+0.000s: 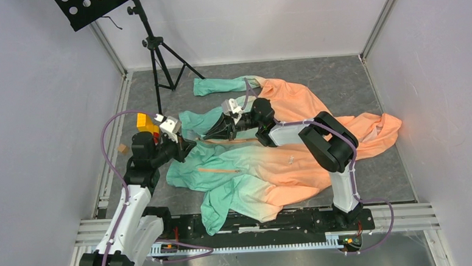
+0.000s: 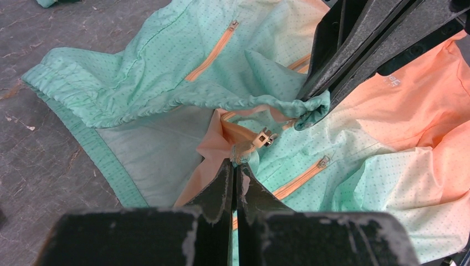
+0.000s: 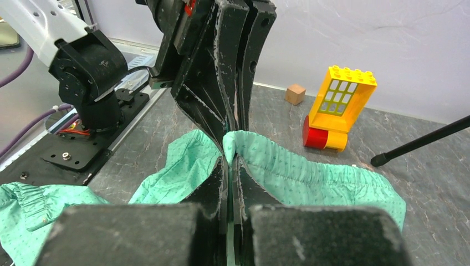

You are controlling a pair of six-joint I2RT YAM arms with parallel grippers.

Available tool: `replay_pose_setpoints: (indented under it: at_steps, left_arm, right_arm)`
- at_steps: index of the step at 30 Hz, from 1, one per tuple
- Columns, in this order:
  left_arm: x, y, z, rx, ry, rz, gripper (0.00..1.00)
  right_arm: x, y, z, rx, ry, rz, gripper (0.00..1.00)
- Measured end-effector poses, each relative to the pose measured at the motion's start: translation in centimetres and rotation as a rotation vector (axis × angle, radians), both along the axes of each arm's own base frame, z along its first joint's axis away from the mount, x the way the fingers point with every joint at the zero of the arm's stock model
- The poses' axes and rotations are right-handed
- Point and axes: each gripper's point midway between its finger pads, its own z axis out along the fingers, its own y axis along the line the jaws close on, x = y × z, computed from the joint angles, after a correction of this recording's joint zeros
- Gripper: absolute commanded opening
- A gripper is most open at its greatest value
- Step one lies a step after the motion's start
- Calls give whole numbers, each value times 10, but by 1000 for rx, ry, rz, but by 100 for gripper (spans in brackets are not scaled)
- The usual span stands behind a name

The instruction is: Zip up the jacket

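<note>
The jacket (image 1: 272,167) lies spread on the grey table, mint green on the left and peach on the right. My left gripper (image 1: 188,146) is at its lower front edge. In the left wrist view it (image 2: 237,162) is shut on a pinch of fabric at the bottom end of the orange front zipper, just below the metal slider (image 2: 265,137). My right gripper (image 1: 211,133) is a short way beyond it and is shut on the gathered mint hem (image 3: 310,172), lifting a fold (image 2: 310,105). Two orange pocket zips (image 2: 213,50) (image 2: 302,177) lie flat on the fabric.
A black music stand on a tripod (image 1: 156,52) stands at the back left. A yellow toy block (image 3: 339,105) with a red piece and a small wooden cube (image 3: 295,94) sit left of the jacket. White walls enclose the table on three sides.
</note>
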Motion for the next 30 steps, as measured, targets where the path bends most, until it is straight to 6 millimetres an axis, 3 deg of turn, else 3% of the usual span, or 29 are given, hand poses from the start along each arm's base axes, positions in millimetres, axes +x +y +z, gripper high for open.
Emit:
replay_pose_setpoints:
  at_steps: [30]
  left_arm:
    - [-2, -2, 1, -7, 0, -16, 2]
  right_arm:
    - [3, 5, -15, -30, 21, -25, 0]
